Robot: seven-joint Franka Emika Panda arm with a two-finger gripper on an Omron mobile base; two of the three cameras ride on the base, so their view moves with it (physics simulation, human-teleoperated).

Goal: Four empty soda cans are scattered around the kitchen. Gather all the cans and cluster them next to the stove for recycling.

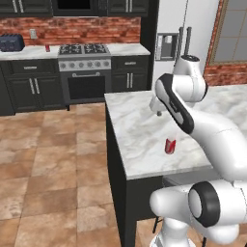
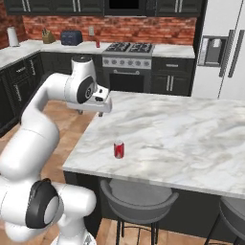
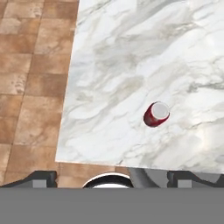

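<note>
Hand view: cylindrical red can (image 3: 156, 114), veined marble island (image 3: 131, 57)

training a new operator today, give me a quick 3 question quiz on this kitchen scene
1. True or false: the red can on the island stands upright.
2. The can on the island sits nearest which part: A) its middle B) the edge by the stools C) the end by the fridge?
3. Are the fingers open or shut, and do they hold anything?

Key: 1. True. 2. B. 3. Open, holding nothing, above the island and apart from the can.
</note>
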